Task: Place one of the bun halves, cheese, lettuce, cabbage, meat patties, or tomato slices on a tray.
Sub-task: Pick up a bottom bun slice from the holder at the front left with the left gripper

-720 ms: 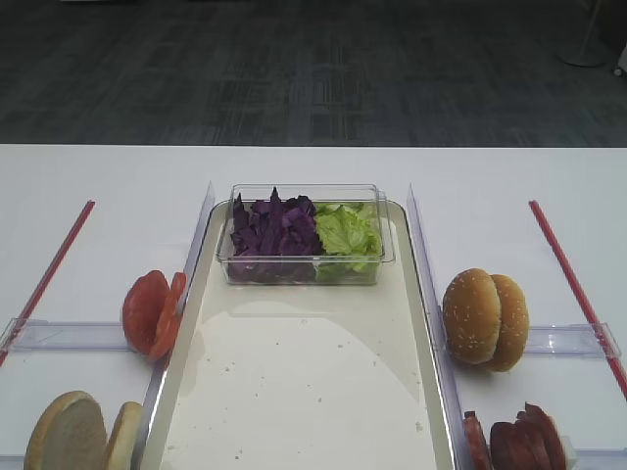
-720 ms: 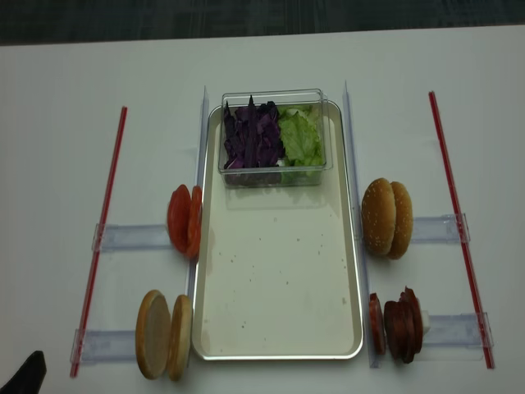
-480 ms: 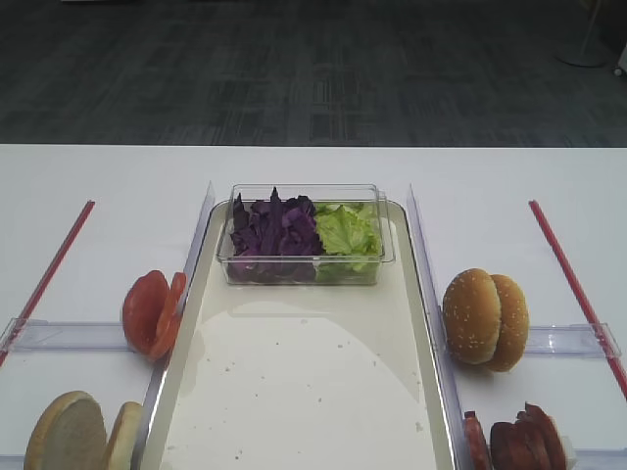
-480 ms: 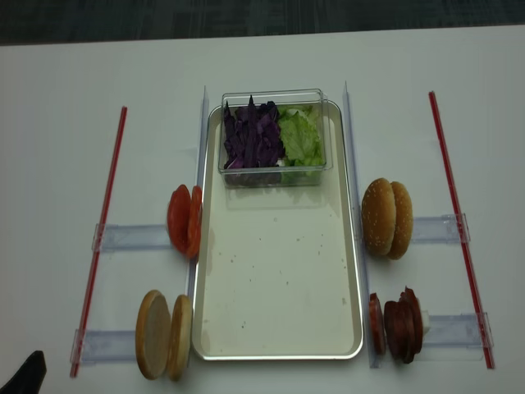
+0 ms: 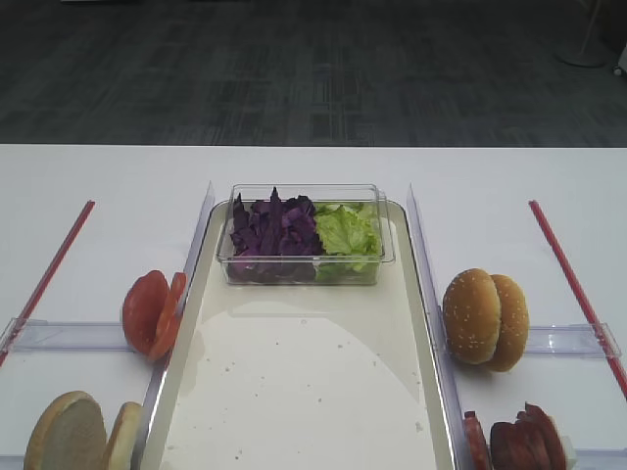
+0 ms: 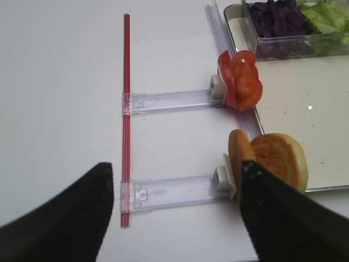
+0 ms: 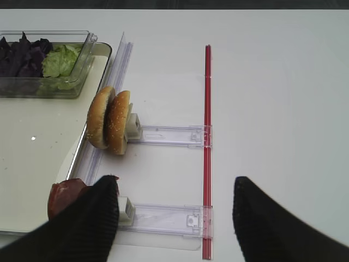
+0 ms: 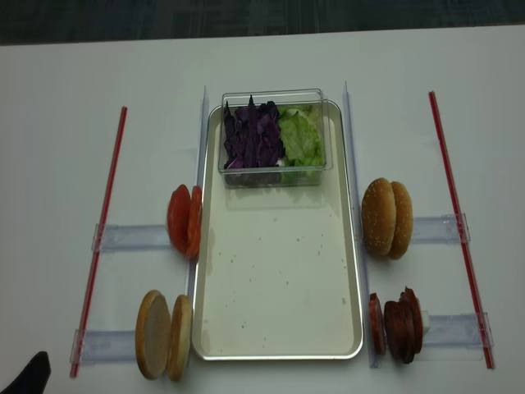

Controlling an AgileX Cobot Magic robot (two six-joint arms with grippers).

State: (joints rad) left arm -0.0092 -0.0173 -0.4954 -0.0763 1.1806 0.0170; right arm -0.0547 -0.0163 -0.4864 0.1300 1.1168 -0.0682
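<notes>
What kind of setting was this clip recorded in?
Probably a lab-style burger-assembly station, not a real kitchen: a white table with red strips, ingredients standing in clear holders beside a tray, and dark office carpet behind.

- We see our right gripper (image 7: 173, 218) low in frame, dark fingers (image 7: 87, 224) spread wide, nothing between.
- Two sesame bun tops (image 7: 109, 121) stand on edge beside the tray (image 7: 32, 185).
- Meat patties (image 7: 65, 196) peek out behind the left finger.
- Cabbage (image 7: 22, 54) and lettuce (image 7: 61, 61) sit in a clear tub (image 7: 82, 68).
- A red strip (image 7: 207, 136) crosses two clear rails (image 7: 172, 134).
</notes>
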